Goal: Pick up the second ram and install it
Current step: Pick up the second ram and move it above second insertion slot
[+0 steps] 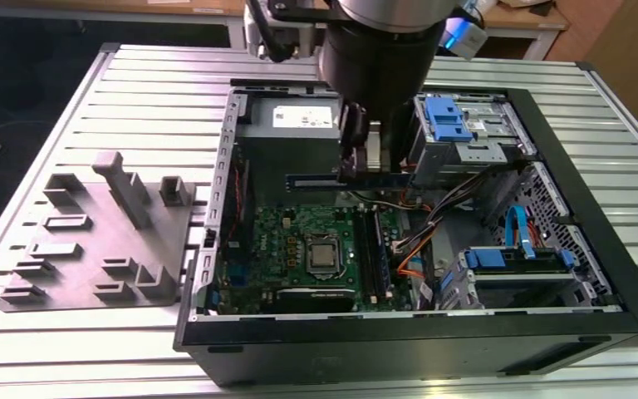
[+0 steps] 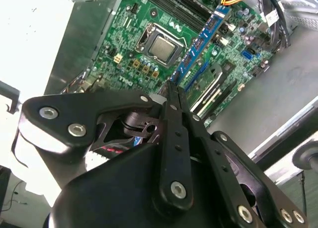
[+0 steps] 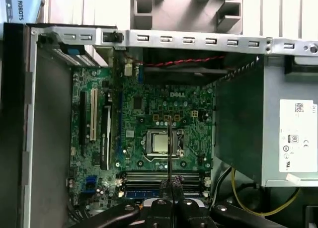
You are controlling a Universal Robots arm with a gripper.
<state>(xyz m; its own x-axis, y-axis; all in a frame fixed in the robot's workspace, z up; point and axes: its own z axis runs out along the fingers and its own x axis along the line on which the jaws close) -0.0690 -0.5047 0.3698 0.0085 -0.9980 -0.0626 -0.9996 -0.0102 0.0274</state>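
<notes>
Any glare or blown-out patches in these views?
Second wrist view: past the green motherboard, a big patch is blown out to white. First wrist view: even light, no harsh glare. Exterior view: ribbed silver table evenly lit.

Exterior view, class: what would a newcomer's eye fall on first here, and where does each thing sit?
First comes the big dark arm hanging into the open computer case. Its gripper is shut on the second ram, held over the green motherboard. Next comes the grey holder tray, lying on the slatted table at the exterior view's left of the case.
</notes>
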